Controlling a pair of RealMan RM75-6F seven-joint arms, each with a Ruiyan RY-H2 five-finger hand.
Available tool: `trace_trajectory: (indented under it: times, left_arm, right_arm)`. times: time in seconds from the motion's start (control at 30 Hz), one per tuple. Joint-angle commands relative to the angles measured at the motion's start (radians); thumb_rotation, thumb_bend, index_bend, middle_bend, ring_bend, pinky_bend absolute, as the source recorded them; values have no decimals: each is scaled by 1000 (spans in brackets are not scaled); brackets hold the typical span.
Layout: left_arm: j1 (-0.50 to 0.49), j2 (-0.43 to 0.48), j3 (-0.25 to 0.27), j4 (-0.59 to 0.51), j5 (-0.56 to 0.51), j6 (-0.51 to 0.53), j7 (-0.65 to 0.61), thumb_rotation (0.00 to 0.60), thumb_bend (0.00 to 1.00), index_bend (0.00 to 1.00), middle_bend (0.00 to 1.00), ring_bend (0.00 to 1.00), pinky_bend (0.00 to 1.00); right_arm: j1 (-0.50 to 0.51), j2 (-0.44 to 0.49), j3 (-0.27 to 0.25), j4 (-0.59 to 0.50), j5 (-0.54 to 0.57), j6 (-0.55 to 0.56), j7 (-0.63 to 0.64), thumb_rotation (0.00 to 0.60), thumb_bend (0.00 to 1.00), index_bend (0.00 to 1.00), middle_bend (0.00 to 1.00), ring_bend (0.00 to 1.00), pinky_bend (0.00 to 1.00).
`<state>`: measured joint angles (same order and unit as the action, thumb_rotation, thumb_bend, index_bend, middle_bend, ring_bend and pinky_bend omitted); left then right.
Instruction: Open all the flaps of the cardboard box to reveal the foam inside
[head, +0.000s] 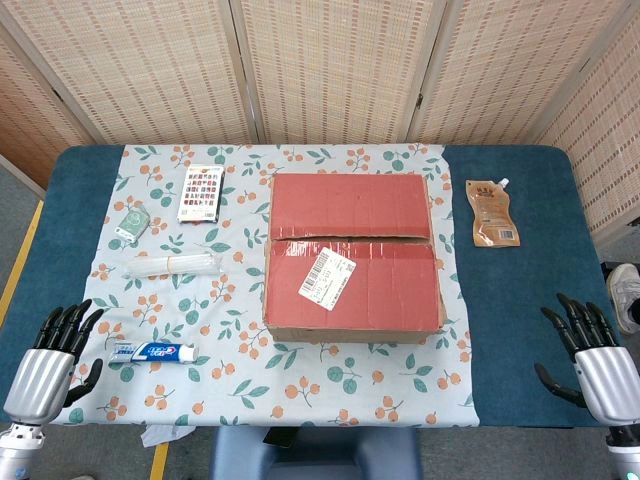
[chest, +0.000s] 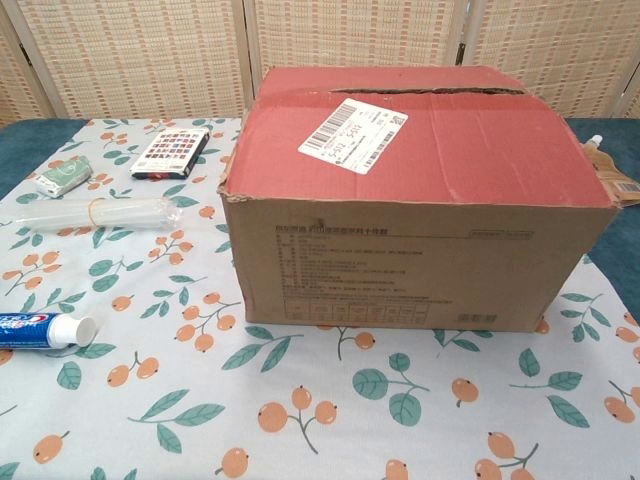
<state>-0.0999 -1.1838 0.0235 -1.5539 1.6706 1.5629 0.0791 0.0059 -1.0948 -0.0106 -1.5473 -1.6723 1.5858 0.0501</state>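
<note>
A cardboard box (head: 352, 256) with red top flaps stands mid-table; both top flaps lie closed, with a thin seam between them and a white shipping label (head: 328, 278) on the near flap. The chest view shows the box (chest: 410, 260) from the front, with its brown side wall and the label (chest: 352, 124) on top. No foam shows. My left hand (head: 52, 357) hovers at the table's near left corner, fingers spread, holding nothing. At the near right corner my right hand (head: 592, 358) is likewise spread and empty. Both hands are far from the box and out of the chest view.
A floral cloth (head: 200, 300) covers the blue table. Left of the box lie a toothpaste tube (head: 155, 351), a clear plastic tube (head: 172, 264), a small patterned box (head: 201, 193) and a green packet (head: 131, 222). A brown pouch (head: 493, 213) lies right of it.
</note>
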Motion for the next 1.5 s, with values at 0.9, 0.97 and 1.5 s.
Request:
trace_trajectory:
  times: [0.9,0.97,1.5]
  left_arm:
    - [-6,19,0,21,0,-9,-87,600,530,0,0,0,0]
    - [-11,22,-3,25,-12,-23,-105,600,531,0,0,0,0]
    - [-34,62,0,86,3,-25,-314,600,547,0,0,0,0]
  right_arm:
    - [429,4,257,-176,267,-454,32,600,385,139,0,0,0]
    - [461,-10,277,-181,312,-482,-21,600,385,157,0,0,0]
    - [689,-201,349,-44,549,-614,-261,600,385,171,0,0,0]
